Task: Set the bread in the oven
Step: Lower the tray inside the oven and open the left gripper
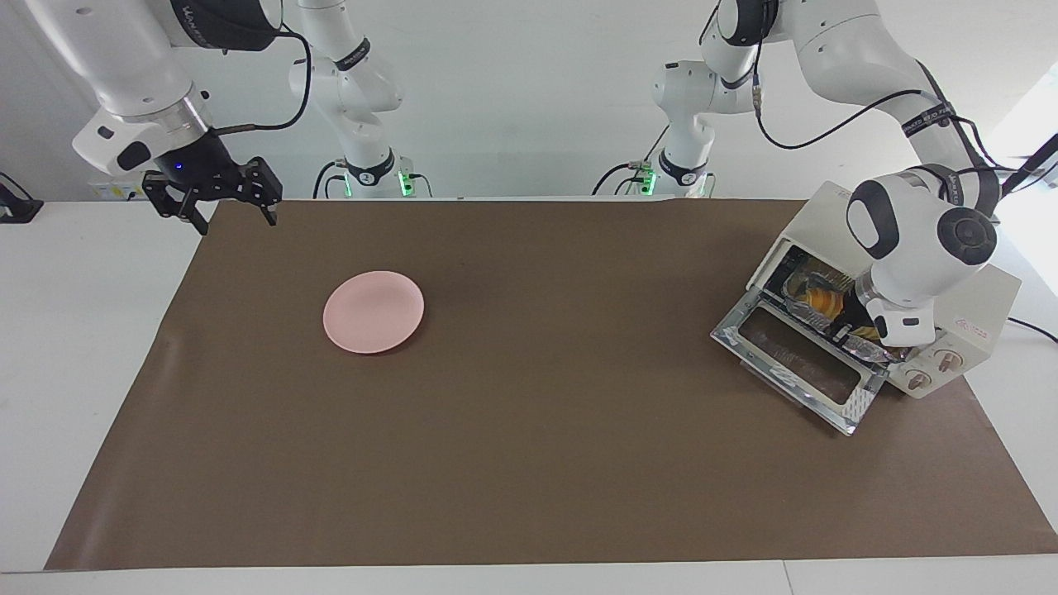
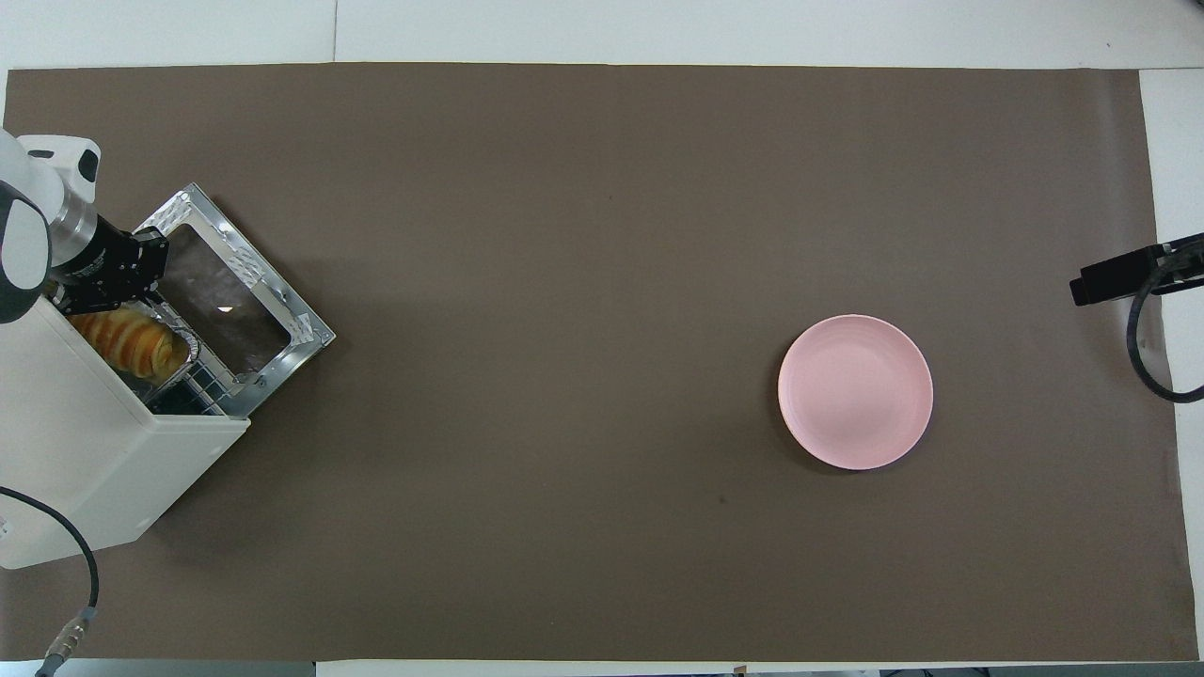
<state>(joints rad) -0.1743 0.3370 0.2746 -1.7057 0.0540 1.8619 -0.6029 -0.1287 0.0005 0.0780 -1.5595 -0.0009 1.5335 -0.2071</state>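
Overhead view shows your bread point(image 2: 127, 340), light and crushable, inside the oven point(image 2: 103, 442); left gripper point(image 2: 141, 282) jaws unreadable, so push its tray rim.

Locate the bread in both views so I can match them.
Facing view: the bread sits inside the open oven, just under the left gripper.
Overhead view: the bread is in the oven mouth, on a foil tray.
Shared landmark: the oven's lowered glass door.
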